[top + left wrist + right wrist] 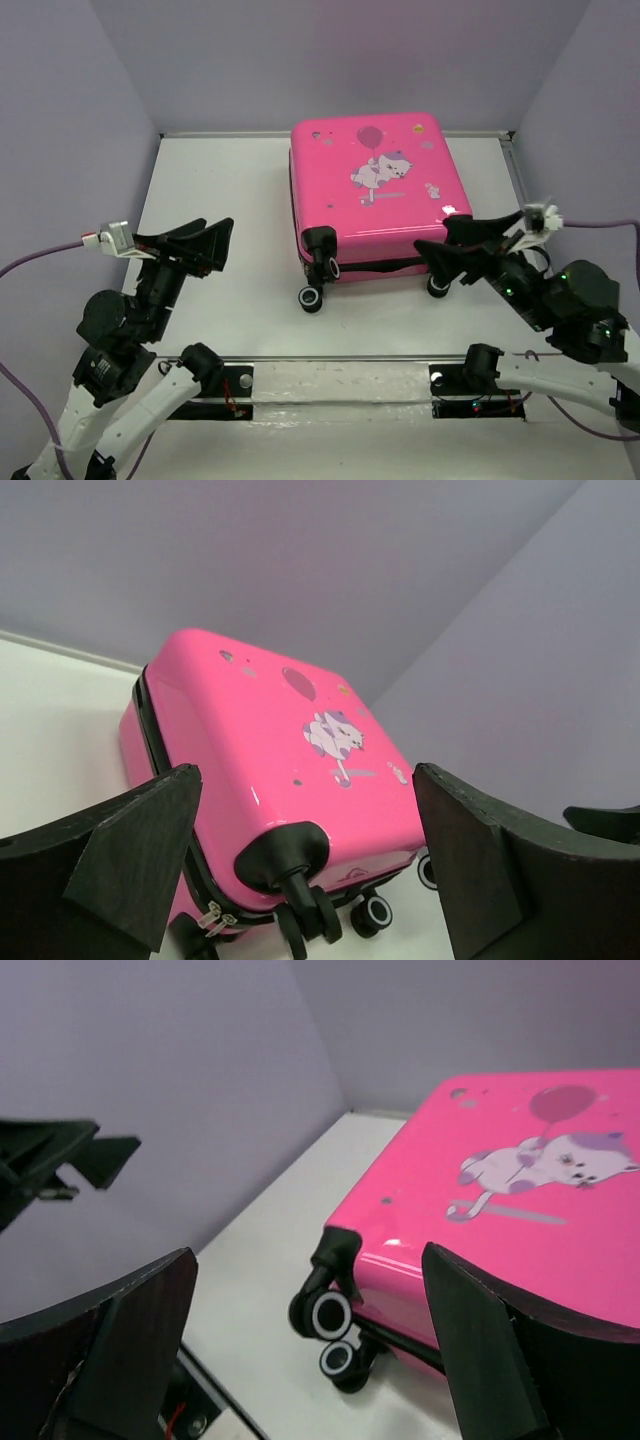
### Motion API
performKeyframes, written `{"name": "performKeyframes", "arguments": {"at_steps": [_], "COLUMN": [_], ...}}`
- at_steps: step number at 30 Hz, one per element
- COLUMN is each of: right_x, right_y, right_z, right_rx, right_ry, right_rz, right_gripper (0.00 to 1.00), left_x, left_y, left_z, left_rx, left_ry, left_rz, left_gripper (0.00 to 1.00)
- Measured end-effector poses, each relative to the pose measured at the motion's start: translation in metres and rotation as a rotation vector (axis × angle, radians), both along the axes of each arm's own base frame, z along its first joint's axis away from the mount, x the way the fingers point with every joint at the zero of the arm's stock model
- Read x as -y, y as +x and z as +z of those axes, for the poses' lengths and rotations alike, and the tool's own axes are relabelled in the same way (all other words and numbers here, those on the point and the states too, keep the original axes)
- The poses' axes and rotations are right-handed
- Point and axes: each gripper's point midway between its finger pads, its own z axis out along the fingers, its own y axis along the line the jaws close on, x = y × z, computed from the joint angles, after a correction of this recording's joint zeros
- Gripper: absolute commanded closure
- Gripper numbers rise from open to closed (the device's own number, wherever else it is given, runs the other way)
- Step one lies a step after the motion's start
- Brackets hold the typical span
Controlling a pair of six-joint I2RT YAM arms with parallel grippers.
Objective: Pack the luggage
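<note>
Item: luggage [370, 185], closed, lid up, flat on counter [230, 200], far centre-right; long axis near-to-far, wheels [312, 297] facing arms.
right tool [440, 242]: fingers apart, empty, beside near-right corner, nearer.
left tool [220, 245]: apart, empty, well left.

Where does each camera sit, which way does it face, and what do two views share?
Top view: above and behind the arms, looking down on the table; both arms, left pincer and right pincer show.
Left wrist: on the left arm, facing the pink suitcase; its open fingers frame the view.
Right wrist: on the right arm, facing the suitcase's wheels; its open fingers frame the view.
All three share the closed suitcase.
</note>
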Motion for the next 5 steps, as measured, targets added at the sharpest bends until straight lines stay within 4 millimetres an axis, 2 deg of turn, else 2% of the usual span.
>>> {"name": "performKeyframes", "arguments": {"at_steps": [1,4,5], "right_x": [0.017,0.055,0.058], "right_y": [-0.002,-0.001,0.0], "right_z": [0.01,0.023,0.023], "right_rx": [0.02,0.041,0.04], "right_ry": [0.039,0.113,0.12], "right_rz": [-0.031,-0.13,-0.146], "right_gripper": [0.0,0.0,0.0], "left_x": [-0.002,-0.004,-0.003], "left_y": [-0.002,-0.004,-0.004], "left_z": [0.002,0.003,0.002], "left_rx": [0.012,0.025,0.025], "left_ry": [0.0,0.007,0.012], "left_rz": [0.002,0.005,0.005], "left_gripper": [0.01,0.01,0.01]}}
